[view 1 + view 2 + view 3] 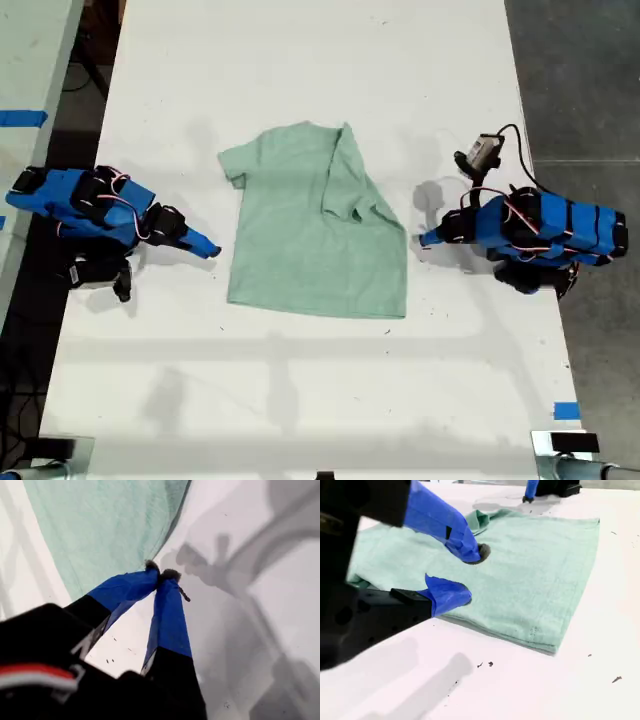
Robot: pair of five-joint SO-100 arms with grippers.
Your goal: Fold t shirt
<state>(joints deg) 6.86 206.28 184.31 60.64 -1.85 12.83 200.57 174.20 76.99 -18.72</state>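
While a long white table (300, 60) fills the exterior view, the pale mint-green t shirt (310, 240) lies flat near its middle, with the sleeve on the exterior view's right folded inward over the chest. My first hand (428, 238), with its blue tips pressed together and holding nothing, rests just beside the shirt's edge on the exterior view's right. My second hand (208, 249) sits near the opposite edge, its jaws parted a little and empty.
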